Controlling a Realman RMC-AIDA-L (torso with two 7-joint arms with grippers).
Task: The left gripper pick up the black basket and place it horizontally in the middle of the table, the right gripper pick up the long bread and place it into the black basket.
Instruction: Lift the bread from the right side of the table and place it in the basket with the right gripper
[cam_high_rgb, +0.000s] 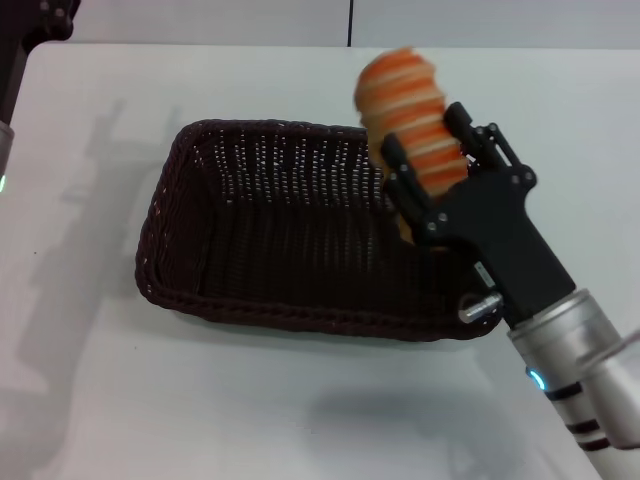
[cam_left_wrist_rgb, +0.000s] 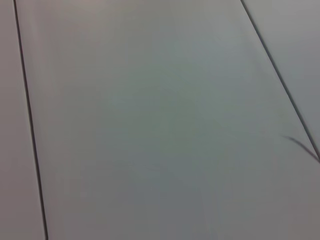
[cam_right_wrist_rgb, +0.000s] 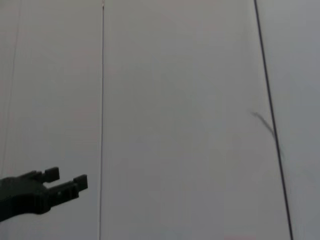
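The black basket (cam_high_rgb: 260, 235) lies lengthwise across the middle of the white table (cam_high_rgb: 130, 400), and I see nothing in it. My right gripper (cam_high_rgb: 428, 135) is opening around the long bread (cam_high_rgb: 400, 85), an orange and cream striped loaf. The loaf is tilted upright in the air over the basket's right end. My left gripper (cam_high_rgb: 40, 20) is raised at the far left corner, away from the basket. It also shows in the right wrist view (cam_right_wrist_rgb: 65, 181) with its fingers apart and empty.
The left arm's silver body with a green light (cam_high_rgb: 5, 150) stands at the table's left edge. The left wrist view shows only pale wall panels (cam_left_wrist_rgb: 160, 120).
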